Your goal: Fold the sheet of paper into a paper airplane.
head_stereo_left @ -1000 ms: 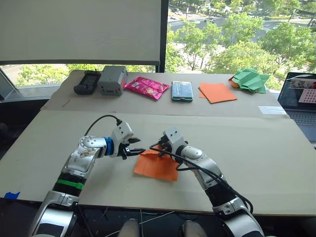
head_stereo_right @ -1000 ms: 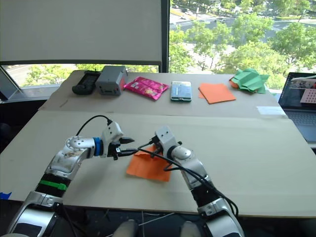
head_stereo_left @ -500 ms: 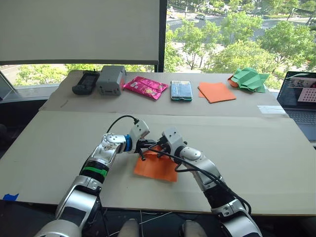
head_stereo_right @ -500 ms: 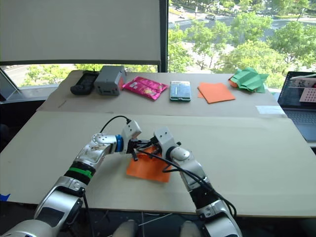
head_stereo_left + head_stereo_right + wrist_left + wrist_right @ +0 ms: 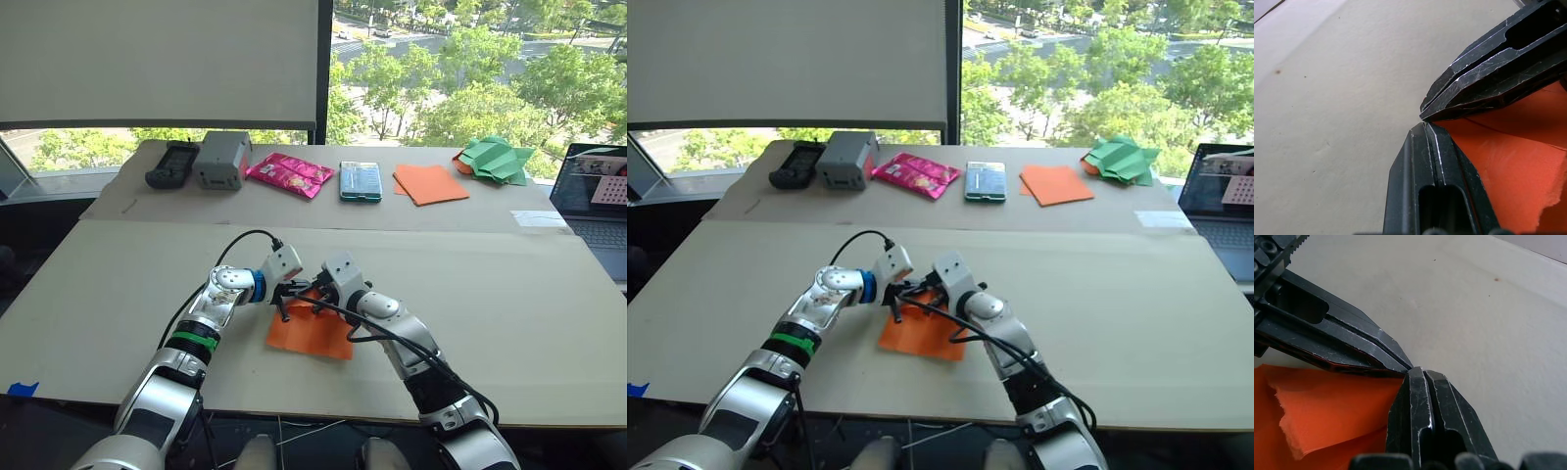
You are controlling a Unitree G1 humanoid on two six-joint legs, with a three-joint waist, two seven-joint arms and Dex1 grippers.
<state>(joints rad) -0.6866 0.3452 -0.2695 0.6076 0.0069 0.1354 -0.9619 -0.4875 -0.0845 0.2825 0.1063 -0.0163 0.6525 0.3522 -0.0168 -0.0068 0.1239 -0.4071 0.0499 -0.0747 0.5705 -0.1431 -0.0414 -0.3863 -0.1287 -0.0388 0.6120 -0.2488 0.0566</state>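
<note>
The sheet of paper [image 5: 312, 335] is bright orange and lies on the near middle of the table [image 5: 509, 294]. Its far corner is lifted to where both grippers meet. My left gripper [image 5: 290, 291] comes in from the left and is shut on that corner. My right gripper [image 5: 315, 294] reaches from the right, also shut on the corner, tip to tip with the left. In the left wrist view my left gripper [image 5: 1425, 128] touches the right gripper's fingers [image 5: 1488, 68], with the creased sheet [image 5: 1508, 161] beside them. The right wrist view shows my right gripper [image 5: 1416, 373] and a ragged-edged fold of the sheet [image 5: 1327, 406].
Along the far table stand a black device [image 5: 173, 163], a grey box [image 5: 222, 159], a pink packet [image 5: 290, 172], a teal box [image 5: 361, 180], a flat orange stack [image 5: 432, 182] and green paper shapes [image 5: 497, 159]. A laptop [image 5: 596, 201] sits at the right edge.
My left arm has swung right to the sheet's raised corner, and its fingers went from open to shut there. The right arm has held still.
</note>
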